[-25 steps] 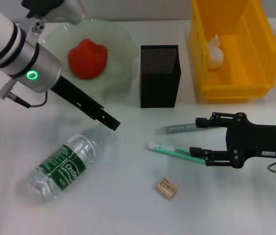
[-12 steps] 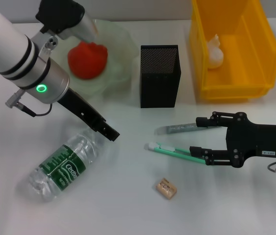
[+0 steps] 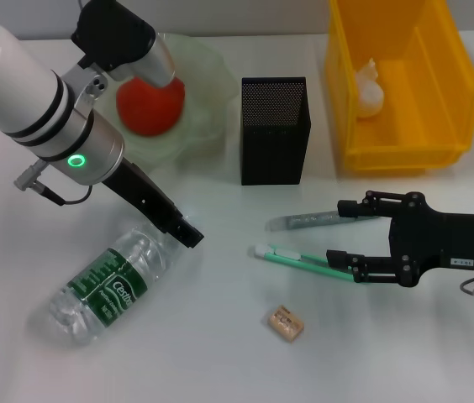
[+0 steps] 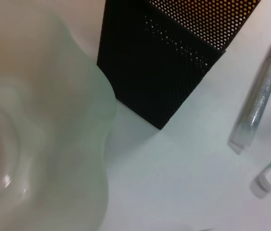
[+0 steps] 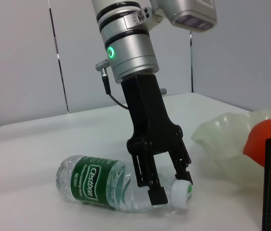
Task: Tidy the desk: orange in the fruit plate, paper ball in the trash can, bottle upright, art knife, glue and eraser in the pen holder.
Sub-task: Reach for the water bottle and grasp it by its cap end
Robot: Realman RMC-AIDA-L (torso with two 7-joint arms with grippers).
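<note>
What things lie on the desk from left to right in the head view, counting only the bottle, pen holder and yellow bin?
water bottle → black mesh pen holder → yellow bin

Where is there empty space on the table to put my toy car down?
Bare table shows along the near edge between the lying bottle and the eraser. The strip between the fruit plate, pen holder and left gripper is narrow. It is crowded by the right gripper, around the glue and art knife.
</note>
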